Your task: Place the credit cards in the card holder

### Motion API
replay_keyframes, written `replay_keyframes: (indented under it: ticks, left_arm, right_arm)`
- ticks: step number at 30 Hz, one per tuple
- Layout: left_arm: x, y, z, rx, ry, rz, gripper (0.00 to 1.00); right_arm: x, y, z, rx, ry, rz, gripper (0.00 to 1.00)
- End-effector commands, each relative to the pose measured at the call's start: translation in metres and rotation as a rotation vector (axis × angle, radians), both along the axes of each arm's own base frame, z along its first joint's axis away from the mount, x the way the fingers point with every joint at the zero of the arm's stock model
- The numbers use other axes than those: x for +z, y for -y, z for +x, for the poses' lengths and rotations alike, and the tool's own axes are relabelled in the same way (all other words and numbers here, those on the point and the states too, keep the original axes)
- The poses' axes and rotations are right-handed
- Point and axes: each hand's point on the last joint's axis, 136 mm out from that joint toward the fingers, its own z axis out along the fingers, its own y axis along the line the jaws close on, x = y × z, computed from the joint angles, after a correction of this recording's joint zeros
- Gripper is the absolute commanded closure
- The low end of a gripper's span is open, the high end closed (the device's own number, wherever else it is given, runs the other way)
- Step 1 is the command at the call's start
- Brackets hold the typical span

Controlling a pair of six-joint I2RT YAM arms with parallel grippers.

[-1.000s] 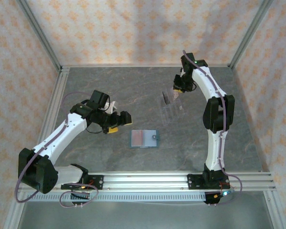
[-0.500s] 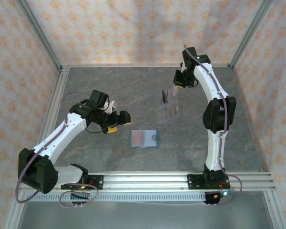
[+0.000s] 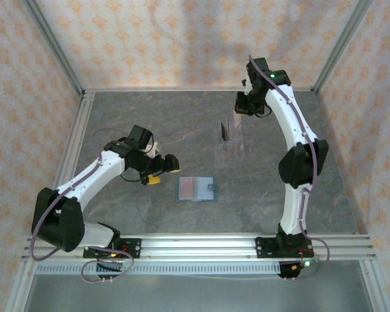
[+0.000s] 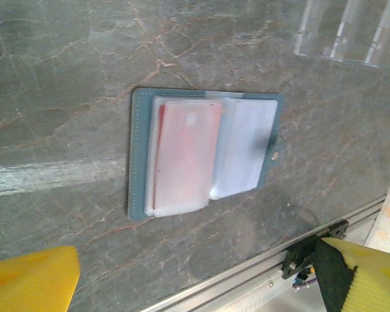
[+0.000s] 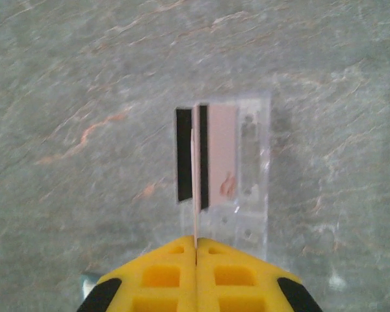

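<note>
Over the clear slotted stand (image 5: 253,214) at the far side of the table, your right gripper (image 5: 195,247) has its yellow fingers pressed together on a thin pale card (image 5: 195,188). The wrist camera sees this card edge-on, so its colour is hard to call, though I take it for one of the credit cards. Its long axis runs straight out from the fingertips, and it hangs clear above the stand. A dark card (image 5: 183,153) and a pinkish card (image 5: 221,149) stand in the slots beneath it.

The relation that matters to you is where the card holder (image 4: 135,162) lies from that pinch. From above it lies open and flat on the table, well apart from the right gripper, back toward the arm bases and somewhat to the left. Its long axis runs left to right, with the stud tab at the right end. A reddish card (image 4: 185,156) already sits in the left pocket (the paler right pocket looks free).

Your left gripper (image 3: 162,169) is the nearer one. It hovers just left of the holder with its fingers spread wide and nothing between them. I judge that the right arm must carry its card down to that holder and lay it flatter to meet a pocket.
</note>
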Motion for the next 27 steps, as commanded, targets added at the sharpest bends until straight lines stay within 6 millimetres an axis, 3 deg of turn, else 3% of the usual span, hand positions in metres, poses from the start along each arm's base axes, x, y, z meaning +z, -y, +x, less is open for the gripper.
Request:
replay_keyframes:
  ticks: [1,5,10,15,20,27]
  left_arm:
    - [-0.013,-0.004,0.012,0.061,0.011,0.019,0.06]
    - [-0.029,-0.006,0.015,0.097,0.0,0.056,0.08]
    - [-0.042,-0.003,0.01,0.026,-0.011,0.176,0.12]
    - [-0.063,0.007,0.005,-0.102,-0.044,0.253,0.18]
    - [-0.074,0.016,0.003,-0.151,-0.039,0.245,0.22]
    - [-0.085,0.018,-0.003,-0.173,-0.073,0.265,0.28]
  right_arm:
    - [0.051,-0.014,-0.033,0.024,0.123,0.054,1.0]
    - [0.05,-0.032,-0.064,0.032,0.16,0.159,1.0]
    - [0.021,-0.057,-0.105,0.075,0.186,0.316,1.0]
    - [-0.016,-0.082,-0.136,0.113,0.211,0.345,1.0]
    - [-0.035,-0.101,-0.148,0.096,0.239,0.408,1.0]
    - [-0.065,-0.099,-0.154,0.001,0.258,0.476,1.0]
